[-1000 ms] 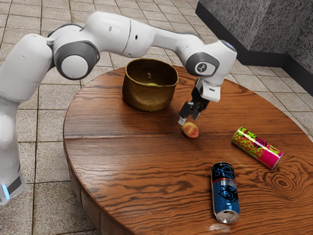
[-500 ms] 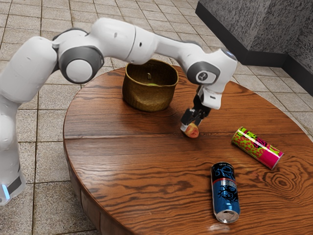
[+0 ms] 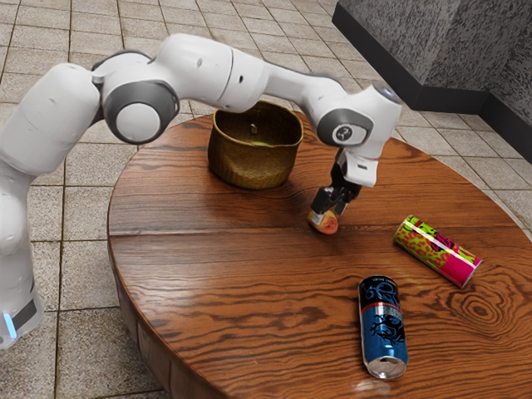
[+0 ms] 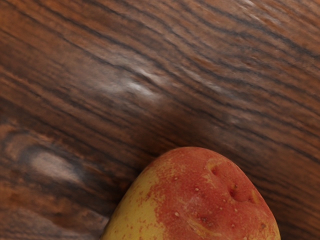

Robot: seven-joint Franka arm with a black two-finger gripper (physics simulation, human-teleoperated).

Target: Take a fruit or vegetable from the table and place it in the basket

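In the exterior view my gripper (image 3: 328, 214) is low over the table (image 3: 191, 266), right at the red-and-yellow potato-like piece (image 3: 329, 225) and partly covering it. Whether it grips the piece cannot be made out. The wrist view has the rounded, dimpled top of the same piece (image 4: 200, 195) just under my hand, above dark wood grain. A woven brown-gold basket (image 3: 253, 166) stands upright toward the exterior view's left, apart from my gripper. Something yellow-green (image 3: 259, 143) shows inside it.
Toward the exterior view's right lies a green-and-pink can (image 3: 438, 251) on its side. A blue-and-black can (image 3: 383, 328) lies nearer that camera. The basket's rim rises above the tabletop.
My hand has come down from just above the red-and-yellow piece to its level, then shifted slightly. The basket and both cans have stayed put.
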